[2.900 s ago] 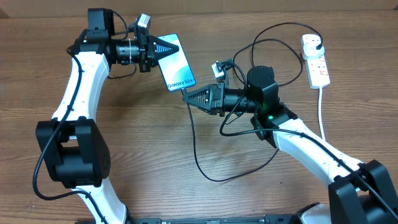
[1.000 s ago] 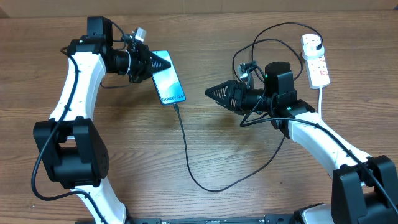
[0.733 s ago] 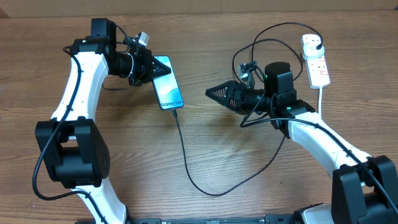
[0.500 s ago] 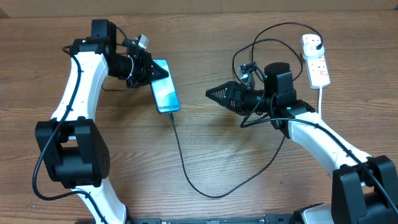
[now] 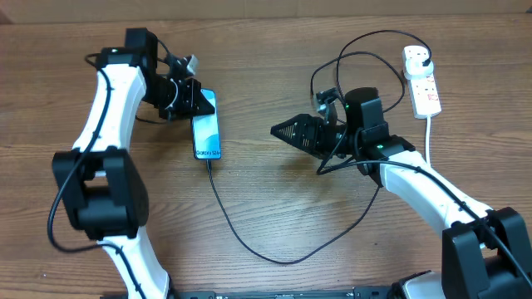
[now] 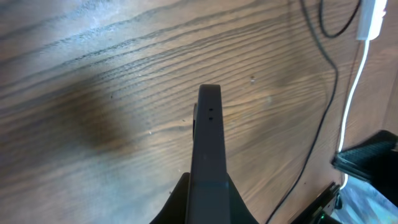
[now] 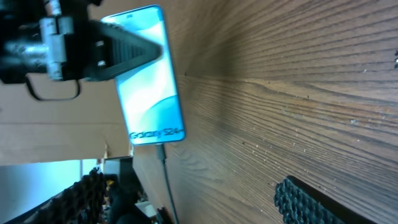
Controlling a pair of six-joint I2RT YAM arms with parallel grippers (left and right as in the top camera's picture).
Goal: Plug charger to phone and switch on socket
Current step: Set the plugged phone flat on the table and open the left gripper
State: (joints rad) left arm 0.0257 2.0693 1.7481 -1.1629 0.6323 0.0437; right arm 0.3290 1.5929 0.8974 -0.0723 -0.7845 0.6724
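Note:
The phone, with its bright blue screen up, hangs low over the table at left centre, and my left gripper is shut on its top end. In the left wrist view the phone shows edge-on between the fingers. The charger is a thin black cable. It is plugged into the phone's lower end, loops across the table and runs up to the socket at the far right. My right gripper floats open and empty to the right of the phone. Its wrist view shows the phone and the cable.
The socket's thick white cord runs down the right side toward the table's front. Black cable loops lie between my right arm and the socket. Bare wood lies between the phone and my right gripper.
My left gripper has swung the phone left and down and turned it nearly straight, dragging the cable with it. My right gripper has shifted slightly right and its jaws have widened a little.

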